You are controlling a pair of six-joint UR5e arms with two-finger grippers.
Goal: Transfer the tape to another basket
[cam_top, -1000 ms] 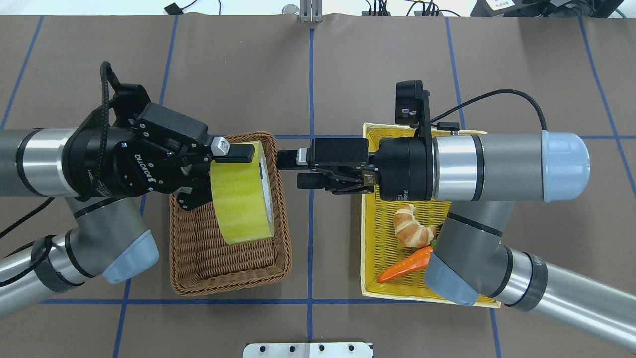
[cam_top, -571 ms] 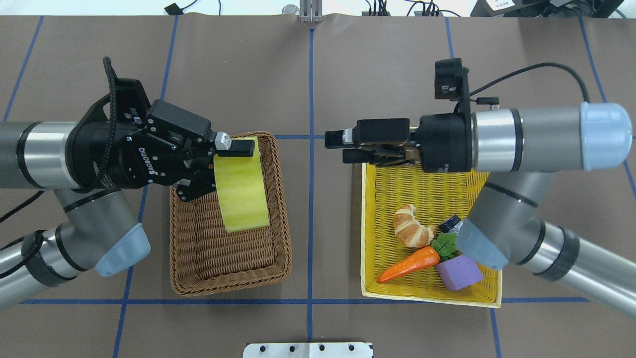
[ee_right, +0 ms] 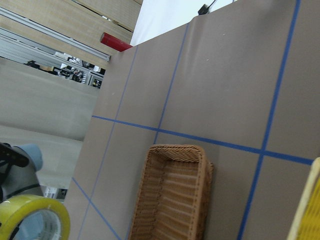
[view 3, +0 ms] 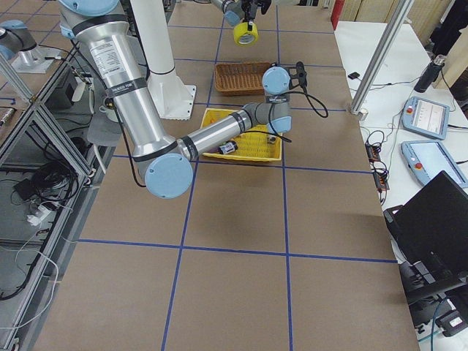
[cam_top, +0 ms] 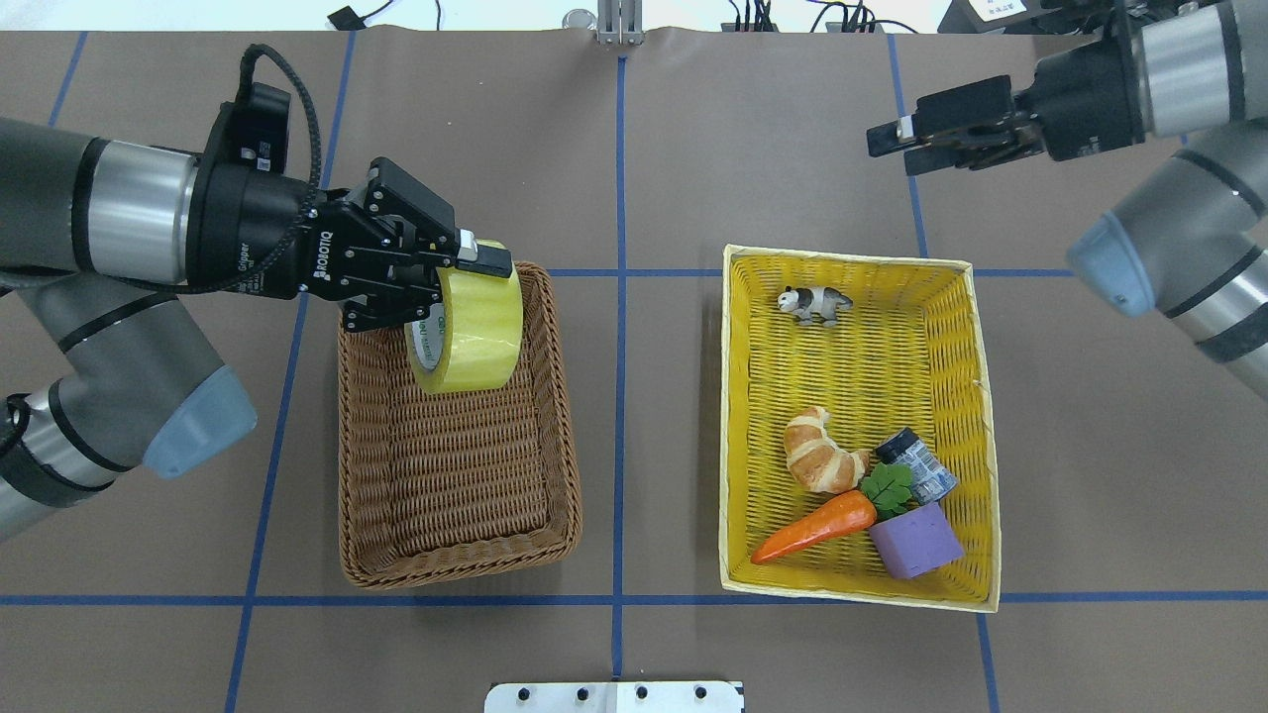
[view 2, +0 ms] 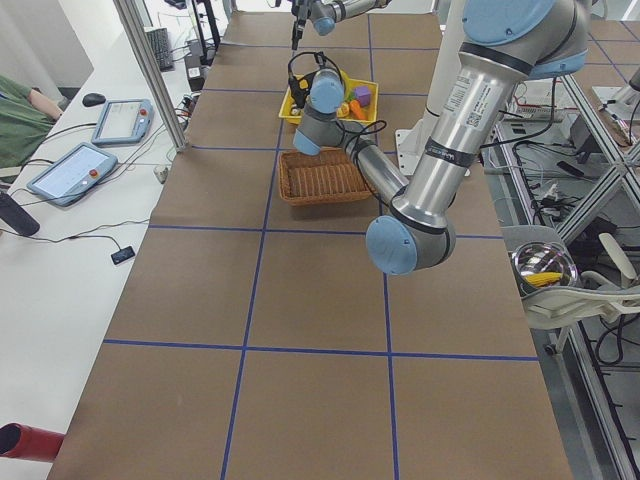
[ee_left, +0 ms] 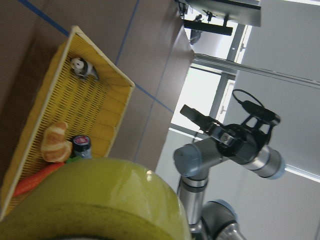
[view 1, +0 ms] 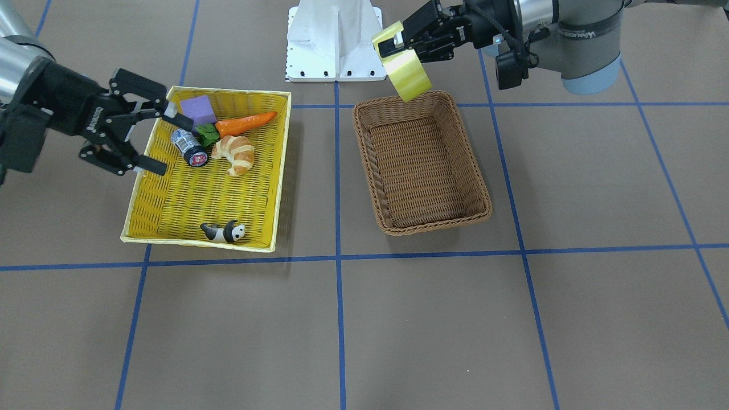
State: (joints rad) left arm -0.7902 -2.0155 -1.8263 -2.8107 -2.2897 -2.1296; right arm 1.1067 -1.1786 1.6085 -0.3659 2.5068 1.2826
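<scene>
My left gripper (cam_top: 466, 287) is shut on the tape (cam_top: 474, 335), a wide yellowish roll, and holds it in the air above the brown wicker basket (cam_top: 456, 569), clear of its rim. The tape (view 1: 405, 74) also shows in the front view under the left gripper (view 1: 397, 44), over the basket (view 1: 433, 225). The roll (ee_left: 95, 200) fills the bottom of the left wrist view. My right gripper (cam_top: 897, 153) is open and empty, off beyond the yellow tray's far right corner. In the front view the right gripper (view 1: 168, 145) has its jaws spread wide.
A yellow woven tray (cam_top: 733, 416) lies right of the basket. It holds a croissant (cam_top: 822, 456), a carrot (cam_top: 812, 525), a purple block (cam_top: 916, 540), a small grey cylinder (cam_top: 916, 465) and a panda figure (cam_top: 814, 300). The basket's inside holds nothing.
My left gripper has lowered and turned the tape over the basket. My right arm has swung away from the tray to the far right, uncovering the tray's contents.
</scene>
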